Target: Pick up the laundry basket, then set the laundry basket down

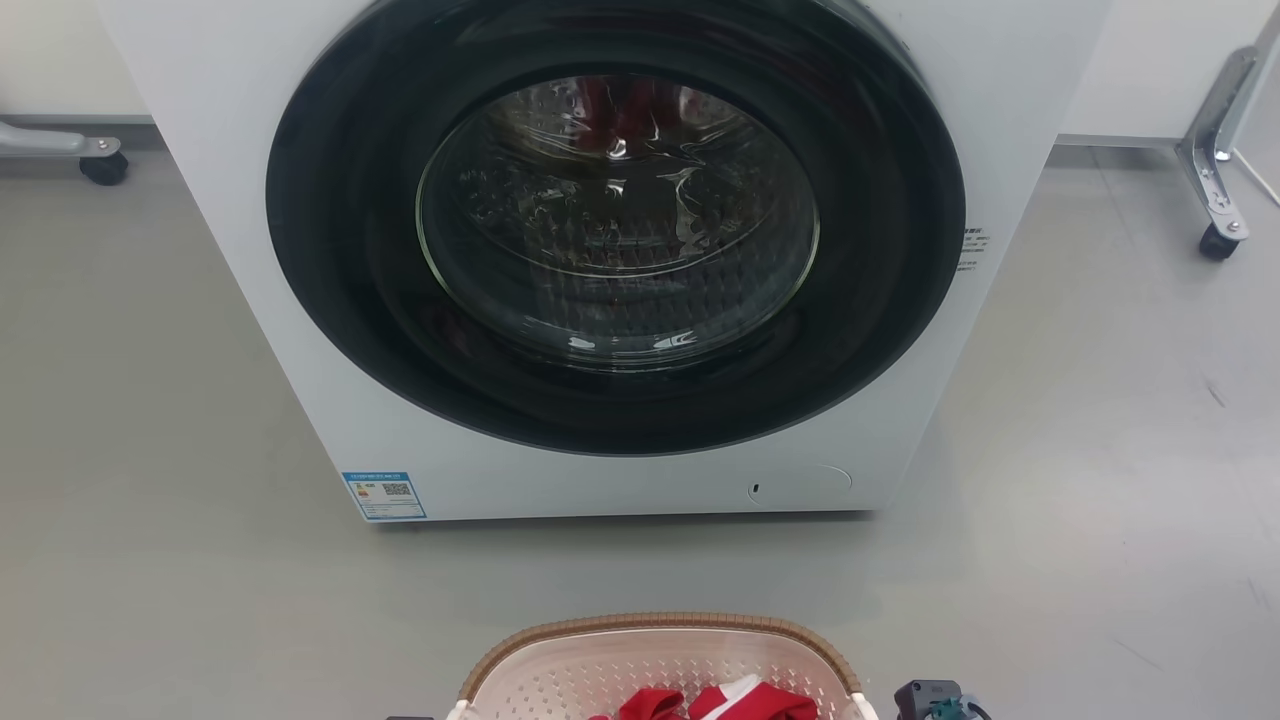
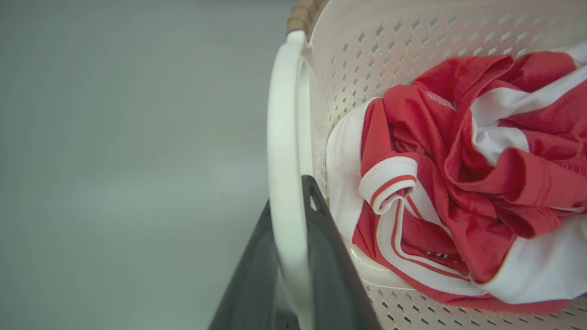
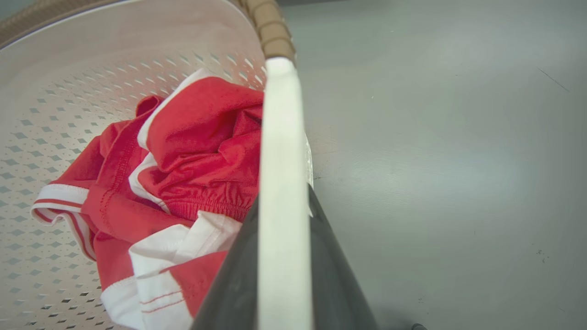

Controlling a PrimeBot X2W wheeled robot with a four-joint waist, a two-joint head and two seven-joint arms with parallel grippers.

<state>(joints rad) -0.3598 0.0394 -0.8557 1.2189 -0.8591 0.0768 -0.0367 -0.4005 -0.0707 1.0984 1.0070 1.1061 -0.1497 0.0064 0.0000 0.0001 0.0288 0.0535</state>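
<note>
**Cream basket clamped by both handles**

The laundry basket (image 1: 660, 640) sat just before the washing machine (image 1: 620, 480), with red-and-white clothing (image 2: 458, 183) bunched inside. The left gripper (image 2: 289, 197) was clamped on one white loop handle (image 2: 282, 114) and the right gripper (image 3: 284, 197) on the opposite handle (image 3: 279, 137). A clean lift would probably need both arms rising together and level, so the basket did not tip.

Left gripper (image 2: 289, 192), right gripper (image 3: 284, 197) — fingers (image 2: 332, 266) of each clamp the laundry basket (image 2: 367, 59).
</note>
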